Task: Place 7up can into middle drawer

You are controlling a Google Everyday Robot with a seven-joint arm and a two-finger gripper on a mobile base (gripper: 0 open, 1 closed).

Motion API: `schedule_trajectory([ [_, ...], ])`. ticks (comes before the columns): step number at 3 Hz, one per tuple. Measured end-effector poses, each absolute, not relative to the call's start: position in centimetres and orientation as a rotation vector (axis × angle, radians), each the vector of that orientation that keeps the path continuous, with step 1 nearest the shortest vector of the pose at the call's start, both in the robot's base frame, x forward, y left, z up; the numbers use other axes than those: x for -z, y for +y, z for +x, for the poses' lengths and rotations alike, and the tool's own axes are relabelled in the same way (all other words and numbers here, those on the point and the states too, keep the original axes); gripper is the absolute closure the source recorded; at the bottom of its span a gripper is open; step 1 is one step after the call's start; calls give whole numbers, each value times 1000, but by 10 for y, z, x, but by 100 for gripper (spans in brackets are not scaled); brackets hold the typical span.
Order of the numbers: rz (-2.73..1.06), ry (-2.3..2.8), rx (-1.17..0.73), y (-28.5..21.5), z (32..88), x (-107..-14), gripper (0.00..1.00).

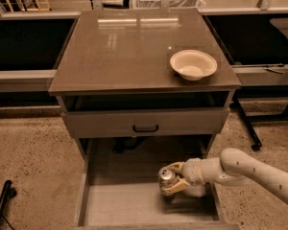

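The 7up can (pixel 166 176), small and pale with a shiny metal top, is held tilted in my gripper (pixel 174 178), whose yellowish fingers (pixel 174 186) are shut around it. The white arm reaches in from the lower right. The can hangs just above the pale floor of the open middle drawer (pixel 134 204), right of its middle. The drawer is pulled out wide below the cabinet, with thin grey side walls.
The grey cabinet top (pixel 129 51) carries a cream bowl (pixel 193 64) at its right. A closed drawer front with a black bar handle (pixel 145 128) sits above the open drawer. A dark stand leg (pixel 1 204) is at the lower left, and black table legs (pixel 247 123) stand on the right.
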State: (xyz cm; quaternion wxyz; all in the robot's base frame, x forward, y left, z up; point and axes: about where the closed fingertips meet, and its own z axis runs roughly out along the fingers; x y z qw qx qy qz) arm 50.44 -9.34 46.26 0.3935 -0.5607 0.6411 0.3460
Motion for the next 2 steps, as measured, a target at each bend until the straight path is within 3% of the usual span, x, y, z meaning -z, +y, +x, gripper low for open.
schedule_trajectory([
  [1, -1415, 1625, -875, -84, 509, -442, 96],
  [2, -1415, 1625, -875, -84, 509, -442, 74],
])
